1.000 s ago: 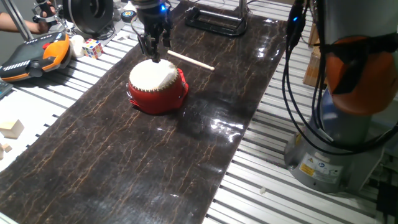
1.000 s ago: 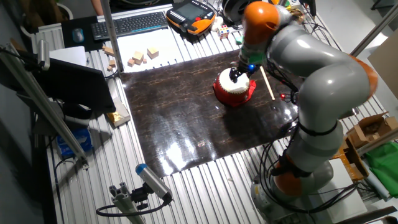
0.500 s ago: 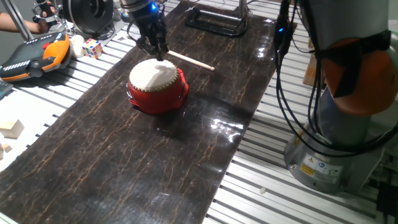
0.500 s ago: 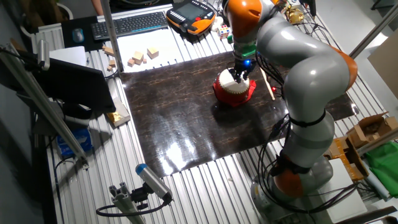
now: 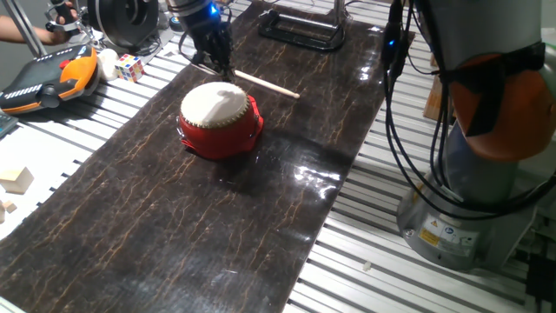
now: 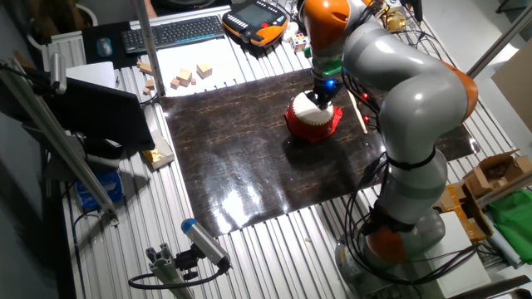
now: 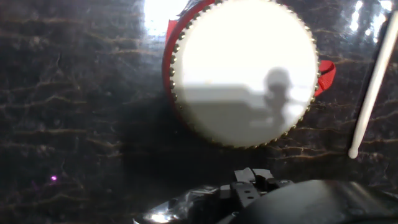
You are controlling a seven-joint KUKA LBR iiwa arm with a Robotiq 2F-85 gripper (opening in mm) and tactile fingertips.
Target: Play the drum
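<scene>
The drum [image 5: 219, 117], with a red body and a cream skin, sits on the dark mat [image 5: 174, 235]. It also shows in the other fixed view [image 6: 314, 116] and fills the top of the hand view [image 7: 245, 71]. My gripper [image 5: 222, 69] hangs just above the drum's far rim, fingers together, holding nothing. From the other side it [image 6: 321, 97] is over the drum's edge. A thin wooden stick [image 5: 266, 84] lies on the mat just beyond the drum, at the right in the hand view [image 7: 372, 81]. The gripper's shadow falls on the skin.
An orange teach pendant [image 5: 48, 78], a puzzle cube [image 5: 130, 67] and wooden blocks [image 5: 16, 180] lie left of the mat. A black frame [image 5: 300, 30] stands at the mat's far end. The arm's base [image 5: 469, 200] and cables are on the right.
Since a second ago the gripper has closed its fingers above the drum. It has held still over the last half second.
</scene>
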